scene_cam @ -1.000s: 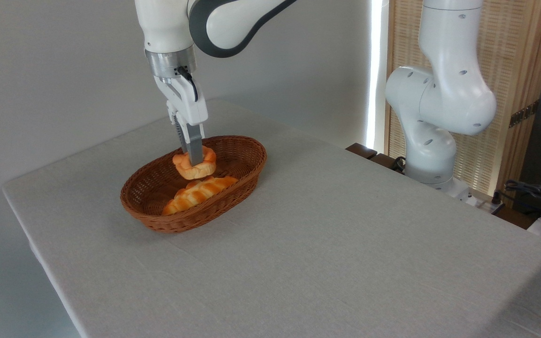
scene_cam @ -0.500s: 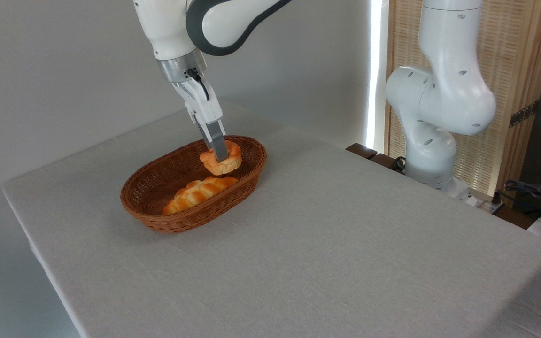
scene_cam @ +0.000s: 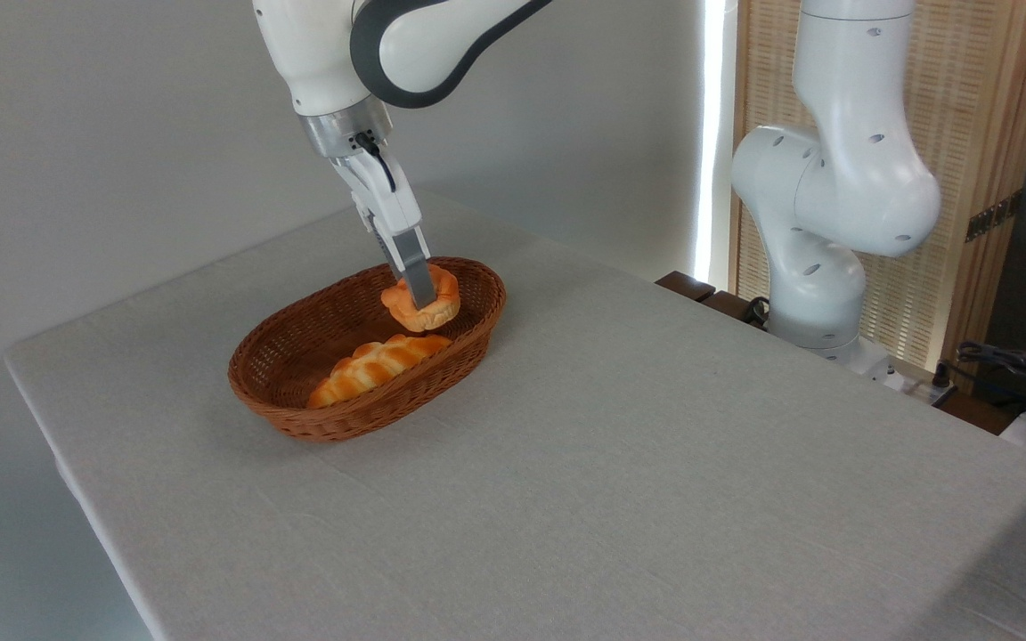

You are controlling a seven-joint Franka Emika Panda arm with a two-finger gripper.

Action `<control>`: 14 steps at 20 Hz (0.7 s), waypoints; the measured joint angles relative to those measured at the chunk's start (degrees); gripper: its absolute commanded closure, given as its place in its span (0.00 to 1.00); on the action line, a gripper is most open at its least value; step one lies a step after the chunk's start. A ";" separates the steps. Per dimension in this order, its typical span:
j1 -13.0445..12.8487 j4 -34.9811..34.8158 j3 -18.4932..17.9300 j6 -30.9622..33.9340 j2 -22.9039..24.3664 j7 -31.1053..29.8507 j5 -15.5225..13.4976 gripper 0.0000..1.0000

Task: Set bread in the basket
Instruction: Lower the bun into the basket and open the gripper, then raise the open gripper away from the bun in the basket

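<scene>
A grey-clothed table is shown, with a wicker basket on it holding a braided loaf. The bread – a small bun – is at the basket's right end, being let go by the tilted gripper.

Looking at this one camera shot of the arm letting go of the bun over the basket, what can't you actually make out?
- Whether the bread touches the basket floor or hangs above it: one fixed view.
- The gripper: its far finger is hidden behind the near one and the bun.
- The braided loaf: its lower side sits behind the near rim.
- The arm's upper part: cut off by the top edge.
</scene>
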State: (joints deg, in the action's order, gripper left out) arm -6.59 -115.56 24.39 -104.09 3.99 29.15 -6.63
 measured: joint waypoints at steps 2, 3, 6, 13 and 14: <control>-0.02 0.04 0.03 0.00 0.00 1.24 0.00 0.00; -0.03 0.05 0.03 0.00 0.00 1.87 0.00 0.00; -0.03 0.29 0.03 0.00 0.02 2.75 0.00 0.00; 0.44 7.79 -3.67 -0.03 0.63 2.84 0.22 0.00; 0.60 9.34 -5.14 -0.01 0.72 2.86 0.23 0.00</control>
State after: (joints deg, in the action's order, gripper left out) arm -5.99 -106.22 19.26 -104.10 4.72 32.01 -6.39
